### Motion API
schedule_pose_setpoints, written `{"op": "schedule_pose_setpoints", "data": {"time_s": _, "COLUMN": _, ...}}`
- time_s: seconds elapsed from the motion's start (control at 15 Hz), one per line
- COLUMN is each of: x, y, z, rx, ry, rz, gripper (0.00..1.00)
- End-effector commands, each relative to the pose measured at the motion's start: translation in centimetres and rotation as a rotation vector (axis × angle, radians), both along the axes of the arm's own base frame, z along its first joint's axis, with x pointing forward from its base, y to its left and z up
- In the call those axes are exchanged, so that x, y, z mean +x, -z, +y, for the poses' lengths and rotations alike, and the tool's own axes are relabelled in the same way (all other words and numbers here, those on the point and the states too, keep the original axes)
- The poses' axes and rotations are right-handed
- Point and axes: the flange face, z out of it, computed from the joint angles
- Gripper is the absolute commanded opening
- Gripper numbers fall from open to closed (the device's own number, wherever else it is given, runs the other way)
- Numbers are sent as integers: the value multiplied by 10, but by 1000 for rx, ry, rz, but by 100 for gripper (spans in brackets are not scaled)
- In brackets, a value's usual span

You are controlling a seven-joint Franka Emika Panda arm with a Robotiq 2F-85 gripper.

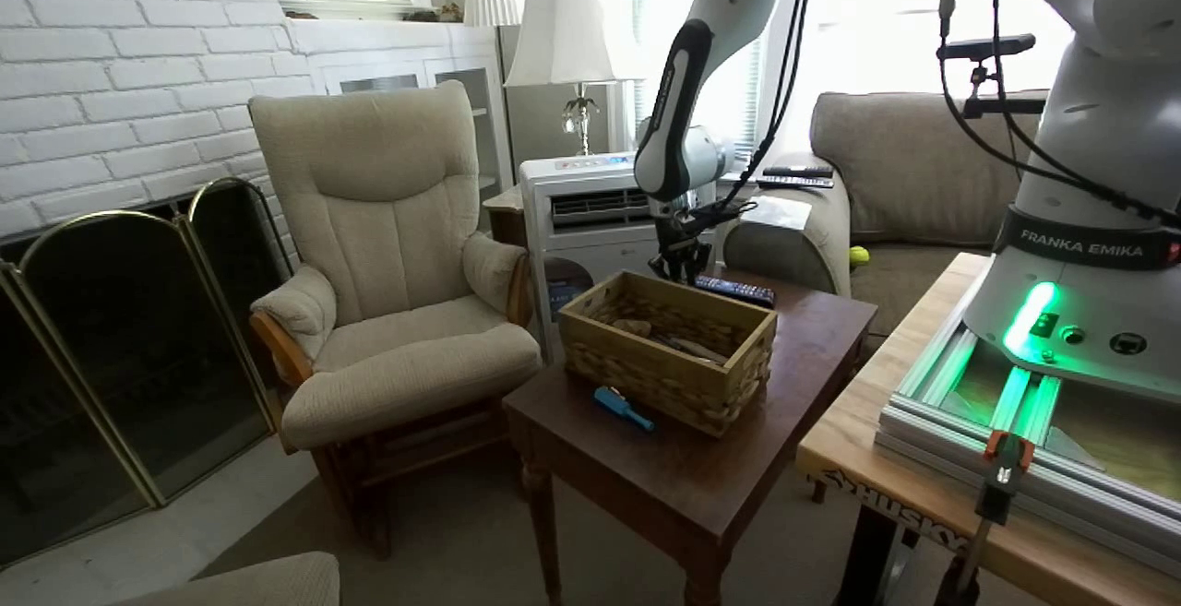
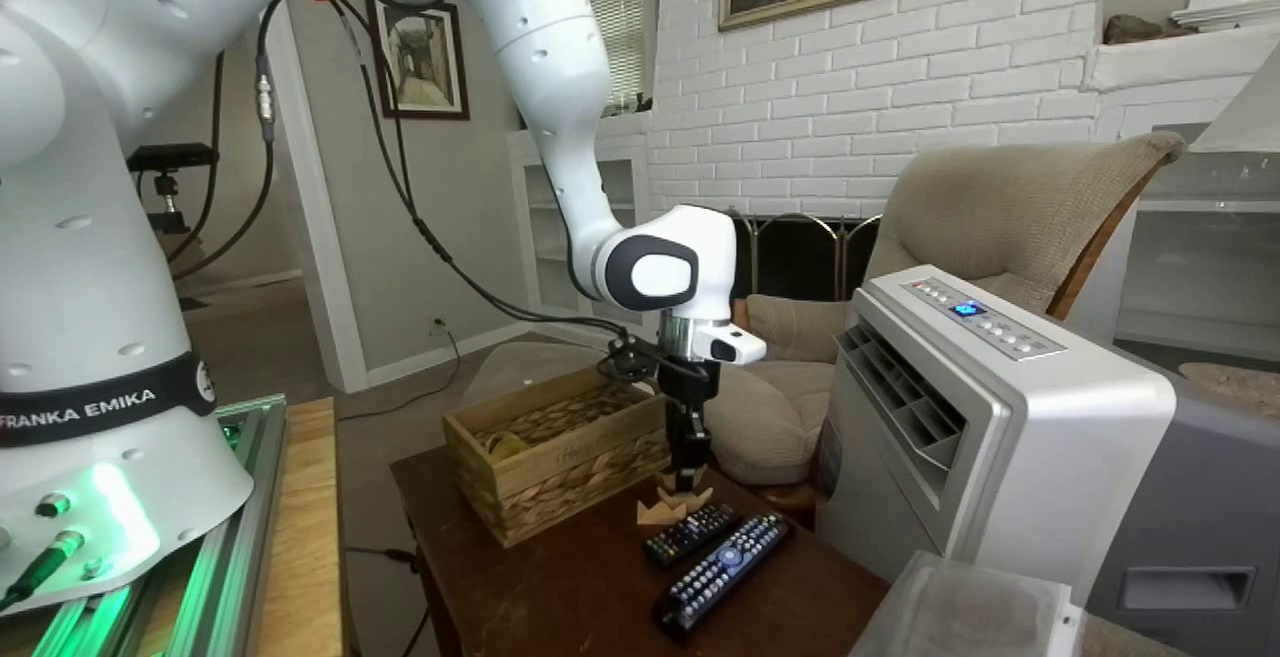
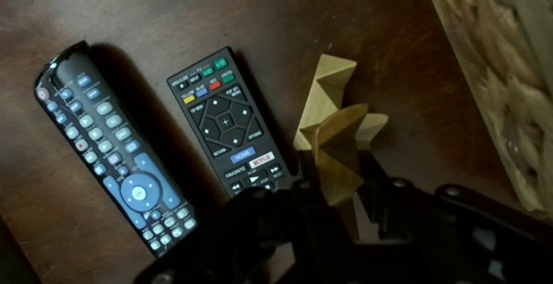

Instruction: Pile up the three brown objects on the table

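The dark reddish-brown table [image 1: 683, 486] bears the brown objects, which are faceted wooden pieces. In the wrist view, my gripper [image 3: 337, 158] has one finger on each side of a brown piece [image 3: 339, 165] and appears shut on it. A paler, zigzag brown piece [image 3: 322, 100] lies on the table just beyond and below it. A pale tip [image 3: 372, 127] shows at its right; I cannot tell whether that is a separate piece. In an exterior view, the gripper [image 2: 688, 482] points down at the pale pieces [image 2: 662, 513], low over the table. In an exterior view, the basket hides the pieces.
A woven wooden basket [image 2: 545, 472] stands close beside the gripper, with loose items inside. Two black remotes, a smaller one [image 3: 224, 122] and a larger one [image 3: 114, 150], lie on the other side. A blue object [image 1: 624, 409] lies before the basket. An air conditioner [image 2: 1000, 437] stands near the table.
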Motion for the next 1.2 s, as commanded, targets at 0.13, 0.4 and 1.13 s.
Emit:
{"op": "schedule_pose_setpoints", "data": {"time_s": 0.13, "x": -12, "y": -7, "z": -1, "rx": 32, "ry": -201, "rz": 13, "gripper": 7}}
{"op": "schedule_pose_setpoints", "data": {"time_s": 0.4, "x": -11, "y": -5, "z": 0, "rx": 36, "ry": -265, "rz": 23, "gripper": 7}}
{"op": "schedule_pose_setpoints", "data": {"time_s": 1.13, "x": -7, "y": 0, "z": 14, "rx": 60, "ry": -305, "rz": 17, "gripper": 7}}
